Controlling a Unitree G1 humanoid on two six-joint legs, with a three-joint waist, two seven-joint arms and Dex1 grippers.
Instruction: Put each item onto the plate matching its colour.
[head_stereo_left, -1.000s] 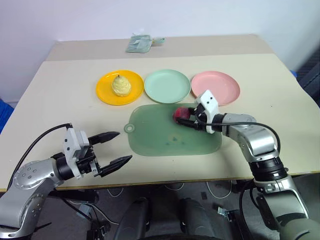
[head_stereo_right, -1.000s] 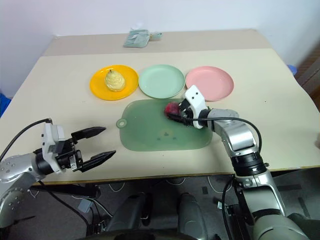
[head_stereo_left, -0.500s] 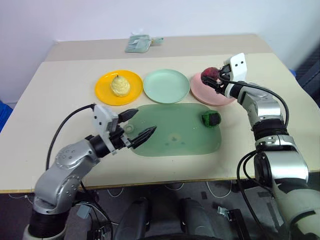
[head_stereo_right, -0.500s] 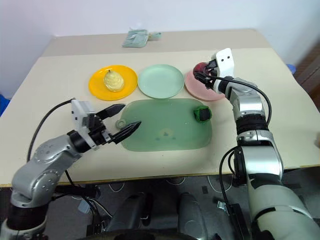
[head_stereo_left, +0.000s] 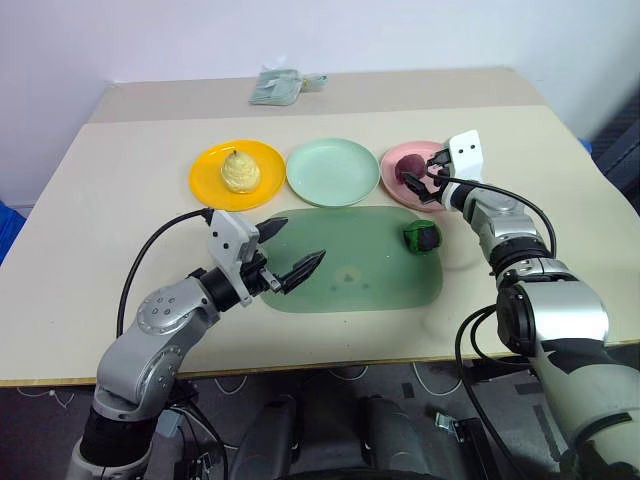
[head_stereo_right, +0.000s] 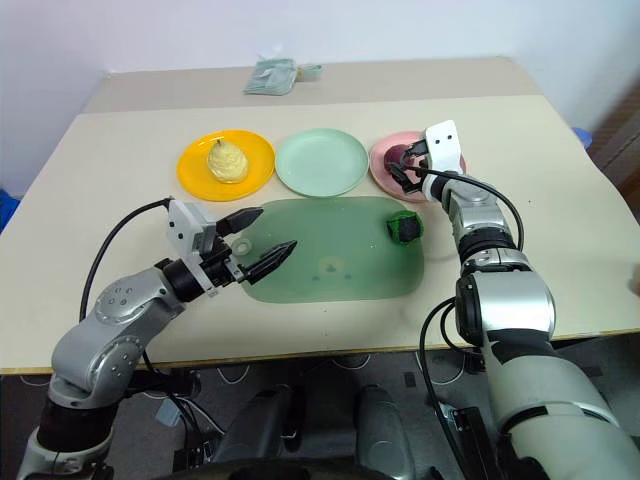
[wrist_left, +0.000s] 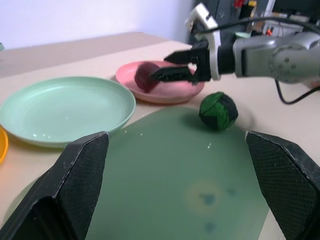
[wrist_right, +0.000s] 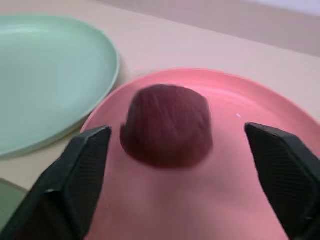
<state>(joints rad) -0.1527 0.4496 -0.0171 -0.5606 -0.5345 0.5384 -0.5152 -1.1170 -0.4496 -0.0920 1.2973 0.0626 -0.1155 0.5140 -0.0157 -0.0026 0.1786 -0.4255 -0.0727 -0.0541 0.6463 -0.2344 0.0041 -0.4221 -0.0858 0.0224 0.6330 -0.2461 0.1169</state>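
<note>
The pale yellow pear (head_stereo_left: 241, 169) sits on the orange-yellow plate (head_stereo_left: 210, 185). Beside it the mint green plate (head_stereo_left: 333, 172) holds nothing. The dark red-maroon lump (wrist_right: 167, 125) rests on the pink plate (wrist_right: 240, 200), free between the spread fingers of my right gripper (head_stereo_left: 416, 176), which is open just behind it. The dark green lump (head_stereo_left: 422, 237) lies on the right end of the translucent green mat (head_stereo_left: 350, 265). My left gripper (head_stereo_left: 305, 241) hovers open over the mat's left end, pointing toward the green lump (wrist_left: 218, 111), with nothing between its fingers.
A small grey-green pouch (head_stereo_left: 280, 87) lies at the table's far edge. The three plates stand in a row behind the mat. The mat's hole tab (head_stereo_left: 258, 256) is under my left gripper. Bare tabletop stretches to both sides.
My right gripper carried the maroon lump from over the mat to the pink plate, then opened and let it go there. My left arm swung in over the mat's left end.
</note>
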